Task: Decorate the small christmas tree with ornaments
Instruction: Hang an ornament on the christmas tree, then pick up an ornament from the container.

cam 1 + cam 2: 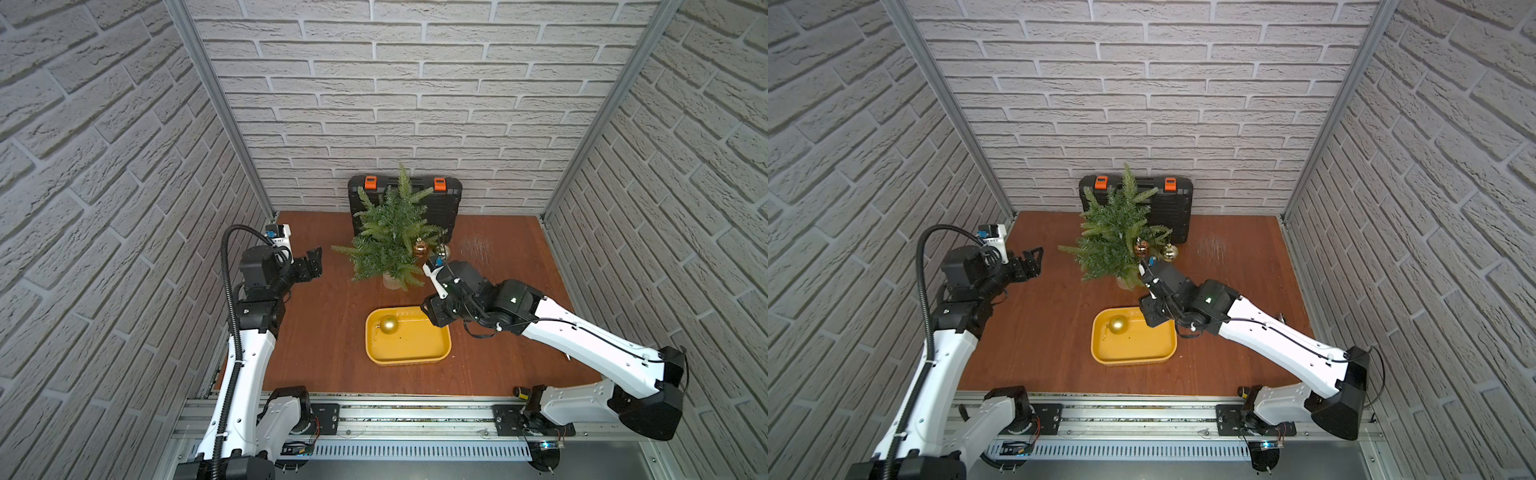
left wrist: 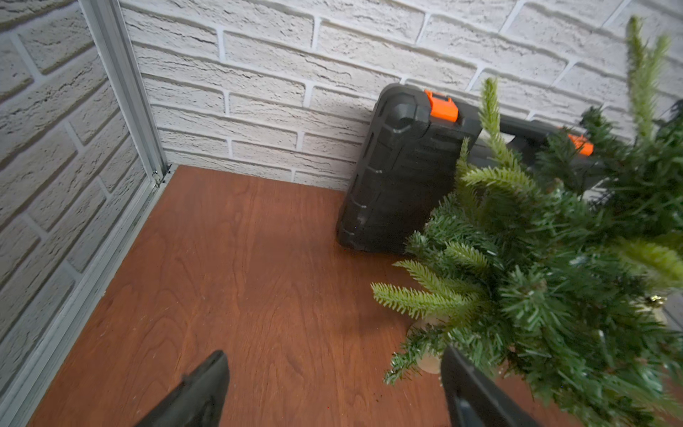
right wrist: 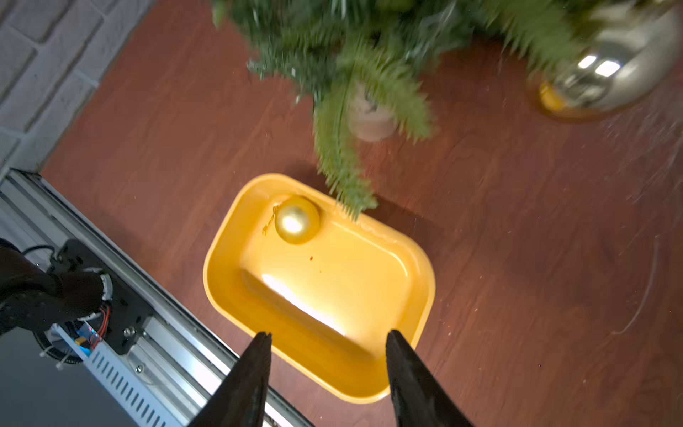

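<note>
**Figure.** Small artificial green fir tree [image 1: 390, 237] [image 1: 1117, 237] on a short pale base [image 1: 390, 281], standing upright on the reddish-brown wooden desk [image 1: 324, 340] near the middle of its far edge, just in front of a black plastic case with orange latches [image 1: 451, 203] [image 2: 391, 177] that leaned on the brick wall. Two baubles hung from low branches on the tree's right side: a shiny copper-brown round bauble [image 1: 420, 248] [image 1: 1141, 248] and, beside it, a shiny gold round bauble [image 1: 1169, 252] [image 3: 606, 66]. A larger matte gold round bauble [image 1: 389, 324] [image 1: 1118, 325] [image 3: 296, 220] lay in the far left corner of a yellow rectangular plastic tray [image 1: 407, 362] [image 3: 214, 273], which sat mid-desk toward the near edge. The left fingers [image 1: 314, 255] [image 2: 203, 388] were spread wide and empty, above the desk to the left of the tree, near the tip of its lowest branch without touching it. The right fingers [image 3: 247, 384] stood moderately apart with nothing between them, pointing down over the tray's far right corner.
</note>
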Controlling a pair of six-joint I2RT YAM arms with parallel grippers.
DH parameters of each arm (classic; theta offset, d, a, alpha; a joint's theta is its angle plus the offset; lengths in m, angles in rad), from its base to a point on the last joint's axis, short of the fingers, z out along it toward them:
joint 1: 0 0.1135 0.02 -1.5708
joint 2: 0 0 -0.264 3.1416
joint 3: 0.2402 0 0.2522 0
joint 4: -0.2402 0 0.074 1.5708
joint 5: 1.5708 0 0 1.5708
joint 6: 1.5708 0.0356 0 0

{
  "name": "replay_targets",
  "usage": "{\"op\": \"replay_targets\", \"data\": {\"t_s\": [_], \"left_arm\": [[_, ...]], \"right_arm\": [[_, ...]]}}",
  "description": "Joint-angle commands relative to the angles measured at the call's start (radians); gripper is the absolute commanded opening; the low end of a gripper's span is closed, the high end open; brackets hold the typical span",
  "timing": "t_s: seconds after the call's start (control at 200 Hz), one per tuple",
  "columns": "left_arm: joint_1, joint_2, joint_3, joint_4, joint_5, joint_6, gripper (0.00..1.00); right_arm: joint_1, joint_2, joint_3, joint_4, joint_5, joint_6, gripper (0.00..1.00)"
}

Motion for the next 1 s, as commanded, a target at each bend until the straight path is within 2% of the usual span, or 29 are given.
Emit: {"op": "replay_targets", "data": {"t_s": [0.0, 0.13, 0.245, 0.37, 0.495, 0.615, 0.665, 0.745, 0.995], "left_arm": [[-0.128, -0.019, 0.029, -0.099, -0.169, 0.007, 0.88], [-0.298, -0.037, 0.007, -0.249, -0.300, -0.076, 0.85], [-0.490, -0.063, -0.030, -0.350, -0.431, -0.139, 0.85], [-0.716, -0.038, -0.034, -0.433, -0.602, -0.164, 0.85], [-0.905, 0.079, 0.006, -0.480, -0.707, -0.094, 0.85], [-1.062, 0.282, 0.107, -0.534, -0.747, 0.093, 0.89], [-1.098, 0.380, 0.163, -0.581, -0.781, 0.146, 0.90], [-1.112, 0.507, 0.248, -0.651, -0.760, 0.208, 0.89], [-1.122, 0.676, 0.379, -0.727, -0.652, 0.323, 0.88]], "right_arm": [[0.005, -0.003, -0.063, 0.054, -0.021, 0.081, 0.52], [0.003, -0.003, -0.130, 0.100, -0.009, 0.118, 0.52], [-0.015, -0.015, -0.155, 0.086, 0.055, 0.119, 0.52], [-0.084, -0.063, -0.209, 0.116, 0.034, 0.108, 0.52], [-0.161, -0.123, -0.253, 0.130, 0.004, 0.088, 0.52], [-0.224, -0.181, -0.274, 0.118, -0.003, 0.066, 0.52], [-0.242, -0.203, -0.279, 0.110, -0.001, 0.058, 0.52], [-0.263, -0.232, -0.279, 0.088, 0.007, 0.046, 0.52], [-0.285, -0.285, -0.266, 0.035, 0.038, 0.040, 0.51]]}}
